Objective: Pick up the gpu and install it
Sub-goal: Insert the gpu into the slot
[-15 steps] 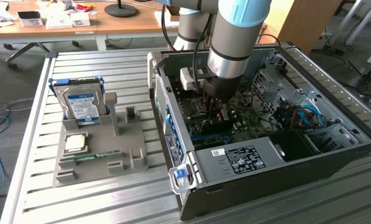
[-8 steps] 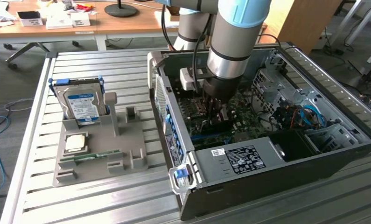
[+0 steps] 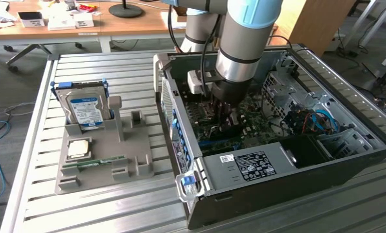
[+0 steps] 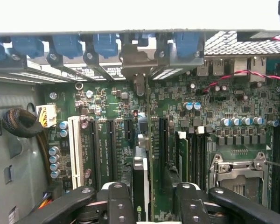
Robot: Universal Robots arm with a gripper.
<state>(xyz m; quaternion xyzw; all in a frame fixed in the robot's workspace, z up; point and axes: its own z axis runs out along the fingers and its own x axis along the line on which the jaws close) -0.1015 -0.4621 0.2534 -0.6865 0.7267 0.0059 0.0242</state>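
The gpu (image 4: 140, 173) stands on edge in a motherboard slot inside the open PC case (image 3: 348, 160). I see it edge-on in the wrist view, with its silver bracket (image 4: 138, 63) up against the case's rear slot openings. My gripper (image 4: 151, 201) straddles the card from above. Its fingers (image 4: 119, 200) stand apart, with a visible gap between the card and the far finger, so the gripper is open. In the exterior view the gripper (image 3: 224, 115) reaches down into the case over the green motherboard (image 3: 258, 128), hiding most of the card.
A grey fixture (image 3: 138, 145) at the exterior view's left holds a hard drive (image 3: 86, 108), a CPU (image 3: 78, 148) and a RAM stick (image 3: 95, 162). Inside the case are the power supply (image 3: 251, 165), blue cables (image 3: 312, 121), the CPU socket (image 4: 238, 168) and RAM slots.
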